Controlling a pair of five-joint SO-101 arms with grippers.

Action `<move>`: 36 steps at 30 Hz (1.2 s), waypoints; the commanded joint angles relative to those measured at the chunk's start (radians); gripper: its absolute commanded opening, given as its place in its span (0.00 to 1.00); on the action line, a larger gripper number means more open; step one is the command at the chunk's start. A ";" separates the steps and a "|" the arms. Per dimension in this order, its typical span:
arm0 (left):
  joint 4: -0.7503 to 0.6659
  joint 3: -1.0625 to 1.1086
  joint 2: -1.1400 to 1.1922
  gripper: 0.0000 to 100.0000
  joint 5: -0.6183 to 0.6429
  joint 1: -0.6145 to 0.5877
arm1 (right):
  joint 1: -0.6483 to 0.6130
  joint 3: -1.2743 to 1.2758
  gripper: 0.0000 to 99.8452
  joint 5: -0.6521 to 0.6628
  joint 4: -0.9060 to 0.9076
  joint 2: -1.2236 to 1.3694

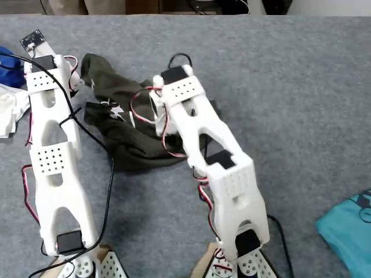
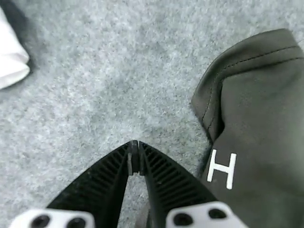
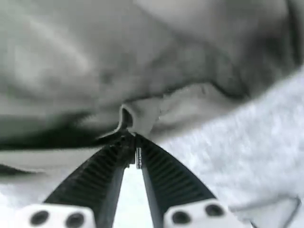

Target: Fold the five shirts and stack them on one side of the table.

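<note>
A dark olive shirt (image 1: 124,130) lies crumpled on the grey table between my two arms. In the left wrist view its folded edge with a white letter (image 2: 256,118) sits beside my left gripper (image 2: 134,159), which is shut with nothing in it and hangs just over bare table. My right gripper (image 3: 135,145) is shut, pinching a fold of the shirt's cloth (image 3: 140,114) at its tips. From above, the right arm (image 1: 194,119) reaches over the far right part of the shirt, and the left arm (image 1: 49,116) stands to its left.
A white shirt (image 1: 8,110) (image 2: 12,59) lies at the table's left edge, with something blue (image 1: 6,58) behind it. A teal shirt (image 1: 348,231) sits at the near right corner. Cables trail along both arms. Bare grey table (image 1: 290,87) lies to the far right.
</note>
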 commanded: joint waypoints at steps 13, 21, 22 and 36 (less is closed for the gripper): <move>-0.009 -0.044 -0.022 0.02 0.002 0.015 | 0.044 0.740 0.01 0.005 0.000 -0.455; -0.009 -0.044 -0.024 0.02 -0.002 0.015 | 0.153 0.803 0.01 0.143 -0.064 -0.453; -0.009 -0.046 -0.024 0.02 -0.002 0.017 | 0.151 0.802 0.01 0.144 -0.051 -0.455; 0.101 -0.098 -0.022 0.18 0.005 0.081 | 0.099 0.535 0.18 0.183 -0.003 -0.673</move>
